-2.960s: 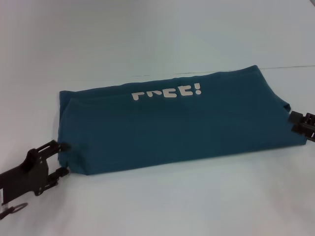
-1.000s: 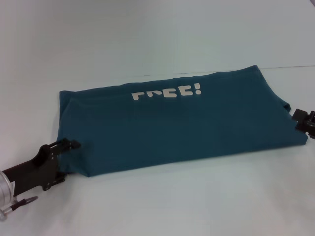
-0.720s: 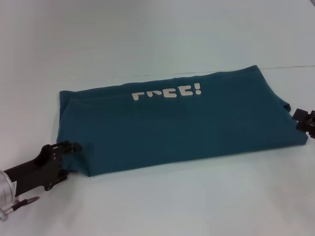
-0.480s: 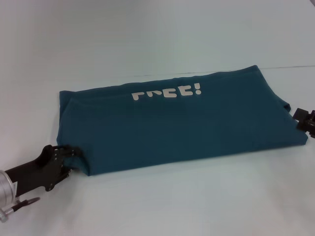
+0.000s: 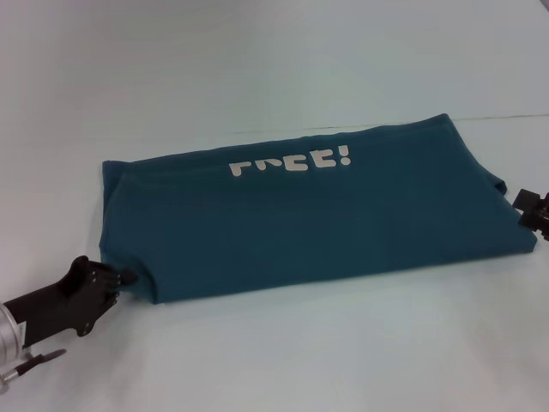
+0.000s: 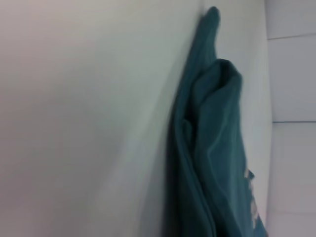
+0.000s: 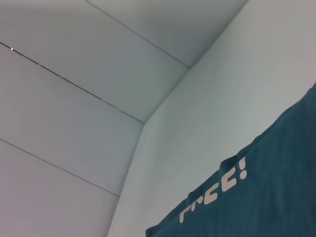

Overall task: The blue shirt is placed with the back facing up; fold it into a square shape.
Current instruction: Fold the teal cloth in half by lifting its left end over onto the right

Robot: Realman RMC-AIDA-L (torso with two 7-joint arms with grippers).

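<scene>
The blue shirt [image 5: 309, 223] lies folded into a long band across the table, its white lettering [image 5: 292, 161] showing upright near the far edge. My left gripper [image 5: 125, 276] is at the band's near left corner, its fingers closed together on the fabric there. The left wrist view shows that bunched end of the shirt [image 6: 217, 148] edge-on. At the picture's right edge my right gripper [image 5: 530, 210] hovers by the band's right end, mostly cut off. In the right wrist view the shirt [image 7: 266, 197] and its lettering [image 7: 217, 190] appear from that end.
The shirt rests on a white table [image 5: 257, 69] with a thin seam line [image 5: 515, 116] at the far right. White wall panels [image 7: 74, 98] rise beyond the table in the right wrist view.
My left gripper turned, moved in from the left and its spread fingers closed on the shirt's near left corner. My right gripper drew slightly back to the right. The shirt has stayed in place.
</scene>
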